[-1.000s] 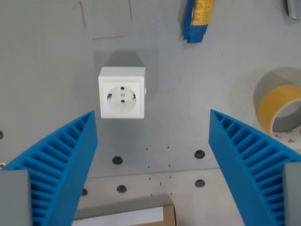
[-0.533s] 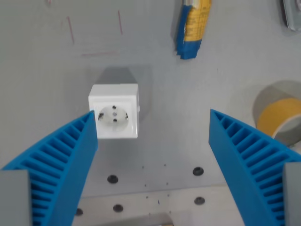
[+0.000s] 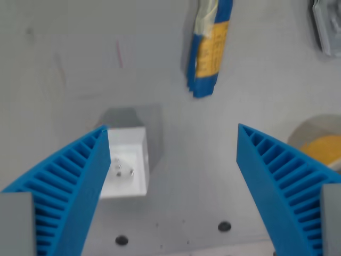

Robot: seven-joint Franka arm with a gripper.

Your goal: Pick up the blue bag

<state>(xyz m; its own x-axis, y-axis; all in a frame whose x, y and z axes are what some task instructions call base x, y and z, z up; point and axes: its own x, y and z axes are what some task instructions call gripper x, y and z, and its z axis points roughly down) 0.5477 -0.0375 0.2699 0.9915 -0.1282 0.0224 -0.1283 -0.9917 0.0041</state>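
Observation:
The blue bag [image 3: 208, 49], blue with a yellow panel, lies on the grey table at the top of the wrist view, a little right of centre, and runs off the top edge. My gripper [image 3: 172, 128] is open below it. Its ribbed blue fingers [image 3: 69, 186] stand wide apart at the lower left and lower right. Nothing is between them, and the bag is well beyond the fingertips.
A white socket box [image 3: 127, 169] sits by the left finger, partly hidden behind it. A roll of tape [image 3: 319, 146] with a yellow outer face lies at the wrist view's right edge. A grey object [image 3: 327, 26] shows in the top right corner. Screw holes [image 3: 224, 226] dot the table.
The camera has moved forward over the table. The bag, socket box and tape have slid lower in the picture, and more of the bag shows. The fingers stay open as before.

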